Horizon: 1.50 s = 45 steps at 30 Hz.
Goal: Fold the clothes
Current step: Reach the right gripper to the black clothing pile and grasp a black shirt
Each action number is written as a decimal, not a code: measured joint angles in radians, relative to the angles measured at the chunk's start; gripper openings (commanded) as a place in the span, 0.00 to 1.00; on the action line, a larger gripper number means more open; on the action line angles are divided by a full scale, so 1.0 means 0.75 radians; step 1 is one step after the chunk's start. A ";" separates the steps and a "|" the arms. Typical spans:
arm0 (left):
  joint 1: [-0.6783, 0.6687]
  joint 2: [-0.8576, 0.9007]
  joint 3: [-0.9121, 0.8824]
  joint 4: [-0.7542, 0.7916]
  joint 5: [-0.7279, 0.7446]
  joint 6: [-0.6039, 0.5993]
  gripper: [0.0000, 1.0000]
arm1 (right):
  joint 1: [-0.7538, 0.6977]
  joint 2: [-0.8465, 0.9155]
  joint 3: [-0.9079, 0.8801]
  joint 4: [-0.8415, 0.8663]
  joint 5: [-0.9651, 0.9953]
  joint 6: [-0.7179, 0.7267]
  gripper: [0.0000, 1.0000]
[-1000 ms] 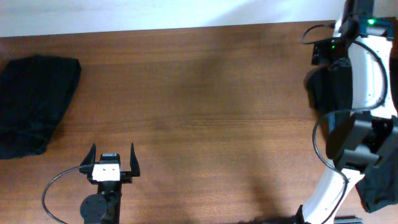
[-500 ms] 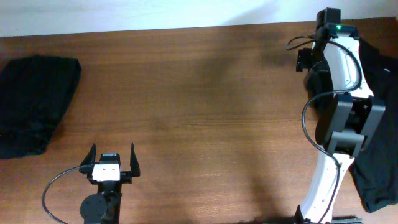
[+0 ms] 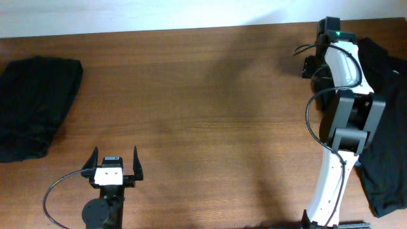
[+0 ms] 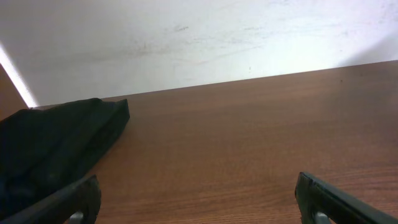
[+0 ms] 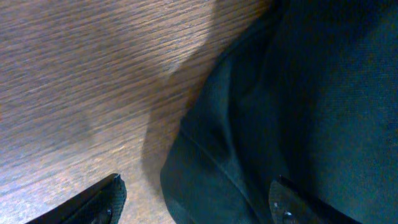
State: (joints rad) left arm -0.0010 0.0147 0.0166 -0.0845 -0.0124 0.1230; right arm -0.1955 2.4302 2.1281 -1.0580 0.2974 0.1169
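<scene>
A folded black garment (image 3: pixel 35 105) lies at the table's left edge; it also shows at the left of the left wrist view (image 4: pixel 50 146). A loose black garment (image 3: pixel 385 127) lies crumpled along the right edge, partly under my right arm. In the right wrist view its dark fabric (image 5: pixel 298 112) fills the right half. My left gripper (image 3: pixel 114 164) is open and empty near the front edge, well right of the folded garment. My right gripper (image 5: pixel 193 202) is open just above the loose garment's edge, one finger over wood, the other over cloth. No denim piece shows.
The brown wooden table (image 3: pixel 210 108) spreads between the two garments. A white wall (image 4: pixel 186 37) runs along the table's far edge. My right arm (image 3: pixel 343 121) stretches from the front right toward the far right corner.
My right arm has shifted slightly left and toward the front and lowered over the loose black garment, which now lies more spread along the right edge. The left arm has not moved.
</scene>
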 measured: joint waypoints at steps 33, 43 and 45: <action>0.000 0.000 0.000 0.000 0.000 0.000 0.99 | 0.000 0.086 0.420 -0.366 0.032 0.019 0.04; 0.000 0.000 0.000 0.000 0.000 0.000 0.99 | 0.000 0.027 1.012 -0.738 0.029 0.002 0.04; 0.000 0.000 0.000 0.000 0.000 0.000 0.99 | 0.000 0.009 1.073 -0.775 0.011 -0.032 0.04</action>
State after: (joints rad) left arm -0.0010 0.0147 0.0166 -0.0845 -0.0124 0.1230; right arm -0.1955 2.4371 2.9330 -1.6390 0.3058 0.0933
